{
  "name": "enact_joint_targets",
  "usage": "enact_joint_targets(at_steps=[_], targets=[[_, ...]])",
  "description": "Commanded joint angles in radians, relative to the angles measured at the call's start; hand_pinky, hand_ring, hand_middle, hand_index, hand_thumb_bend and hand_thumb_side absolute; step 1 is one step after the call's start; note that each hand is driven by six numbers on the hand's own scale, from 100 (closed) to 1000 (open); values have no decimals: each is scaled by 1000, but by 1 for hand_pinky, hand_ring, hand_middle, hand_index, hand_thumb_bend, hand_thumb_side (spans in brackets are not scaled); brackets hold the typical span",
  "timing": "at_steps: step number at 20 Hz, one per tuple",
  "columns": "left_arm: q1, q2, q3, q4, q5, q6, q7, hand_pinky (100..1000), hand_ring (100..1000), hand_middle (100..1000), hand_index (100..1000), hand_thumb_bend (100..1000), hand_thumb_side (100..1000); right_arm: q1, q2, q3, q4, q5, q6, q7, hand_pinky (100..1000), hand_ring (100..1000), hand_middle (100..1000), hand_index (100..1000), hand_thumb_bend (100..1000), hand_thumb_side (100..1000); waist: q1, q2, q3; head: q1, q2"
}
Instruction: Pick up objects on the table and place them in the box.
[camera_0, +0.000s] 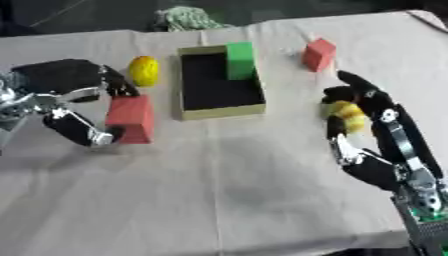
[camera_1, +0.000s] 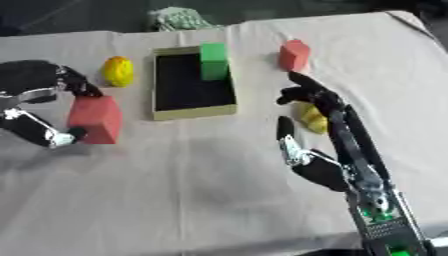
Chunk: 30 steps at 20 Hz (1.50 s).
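Left hand: black and silver robot left hand (camera_0: 66, 100) at the desk's left side, fingers (camera_0: 112, 82) and thumb curled round the large red block, one above and one below.
Large red block: red rectangular block (camera_0: 131, 119) held above the cloth-covered desk (camera_0: 219, 190), just left of the box, already lifted.
Yellow oval: small glossy yellow egg-shaped object (camera_0: 144, 70), behind the red block, beside the box's left wall, untouched.
Box: shallow olive-walled box with black floor (camera_0: 188, 100), centre of the desk.
Green block: upright green rectangular block (camera_0: 240, 60), against the box's far right corner; already inside.
Small red block: red cube-like block (camera_0: 319, 54), right of the box, well apart from both hands.
Right hand: black robot right hand (camera_0: 376, 130), fingers (camera_0: 354, 82) curved over a soft yellow object, not holding it.
Soft yellow object: fuzzy yellow lump (camera_0: 348, 114), on the desk by the right hand; its shape is hard to make out.
Advice: carry any held item over the rim before letting go; the left load is wide, so centre it on the black floor.
Hidden: a pale green knitted bundle (camera_0: 185, 18) at the far edge, partly cut off.
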Motion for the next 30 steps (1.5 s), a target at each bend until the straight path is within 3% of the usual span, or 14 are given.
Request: enact_joint_targets(at_steps=[1, 5, 11, 12, 13, 16, 30], targets=[[-30, 6, 9, -14, 9, 9, -2, 786, 696, 541, 824, 142, 302, -8, -5, 1, -20, -11, -1, 4, 812, 797, 639, 939, 100, 427, 0, -17, -1, 4, -9], [-122, -90, 3, 65, -34, 16, 21, 786, 696, 537, 824, 109, 286, -34, 7, 11, -20, -24, -6, 13, 812, 797, 639, 939, 100, 428, -7, 1, -40, 27, -32], [-189, -197, 7, 204, -127, 28, 131, 785, 697, 534, 826, 100, 275, -79, 19, 20, -20, -44, -13, 25, 813, 797, 639, 939, 100, 430, -7, 36, -89, 56, -65], [-197, -213, 8, 227, -143, 31, 147, 786, 697, 534, 827, 100, 350, -84, 20, 21, -20, -47, -14, 27, 813, 797, 639, 939, 100, 412, -7, 40, -95, 59, -68], [-204, -229, 10, 247, -156, 33, 163, 786, 697, 533, 827, 100, 270, -89, 20, 22, -20, -49, -14, 29, 813, 797, 639, 939, 100, 430, -6, 44, -100, 63, -72], [-222, -272, 11, 300, -187, 36, 218, 786, 697, 532, 829, 100, 264, -100, 20, 25, -20, -55, -17, 34, 813, 797, 639, 939, 100, 431, -3, 51, -112, 69, -81], [-240, -362, 5, 406, -279, 76, 332, 782, 689, 534, 840, 100, 262, -135, 24, 34, -20, -75, -23, 50, 813, 797, 638, 939, 100, 432, 1, 74, -148, 74, -109]])
